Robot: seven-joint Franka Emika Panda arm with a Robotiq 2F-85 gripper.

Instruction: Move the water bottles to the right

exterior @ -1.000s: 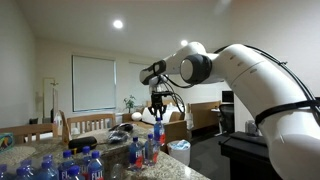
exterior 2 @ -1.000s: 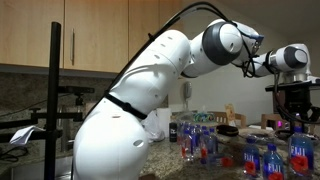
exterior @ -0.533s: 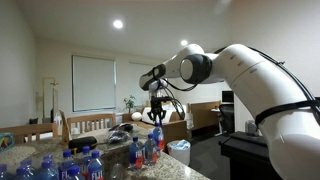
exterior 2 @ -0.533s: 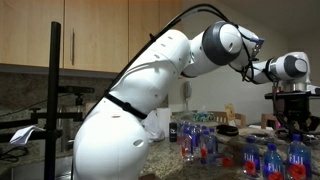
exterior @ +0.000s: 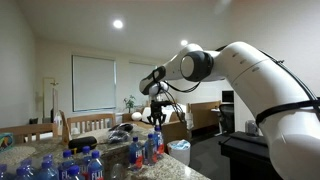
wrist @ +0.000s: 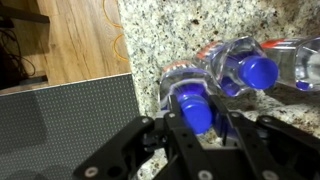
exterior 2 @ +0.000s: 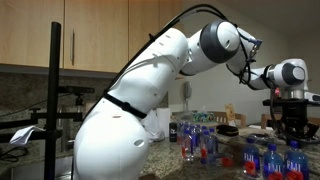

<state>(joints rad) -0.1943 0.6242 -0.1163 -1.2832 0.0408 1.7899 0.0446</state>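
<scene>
While hanging over the speckled granite countertop (wrist: pixel 210 30), grips with the black two-finger gripper (wrist: pixel 195 130) a small clear plastic water bottle with a blue cap (wrist: pixel 194 108) at the lower middle of the wrist view. Keeps the jaws narrow, one finger against each side of the bottle just below the cap. Shows, just up and to the right of it and close enough to touch, a second clear bottle with a blue cap (wrist: pixel 257 72), and at the right edge a third clear bottle (wrist: pixel 308 62), cut off by the frame. Takes in, past the counter's edge at upper left, a strip of brown wooden floor (wrist: pixel 75 40) crossed by a thin orange cable (wrist: pixel 120 45), and below that a dark grey perforated panel (wrist: pixel 60 115). Reaches, in an exterior view, with the bulky white robot arm (exterior: pixel 265 85) from the right of the frame to its middle, gripper pointing down onto the held bottle; cannot tell whether lifted off the counter. Finds a cluster of blue-capped bottles (exterior: pixel 65 165) at the lower left of that frame, and in an exterior view a group of red- and blue-labelled bottles (exterior 2: pixel 197 140) right of centre.
</scene>
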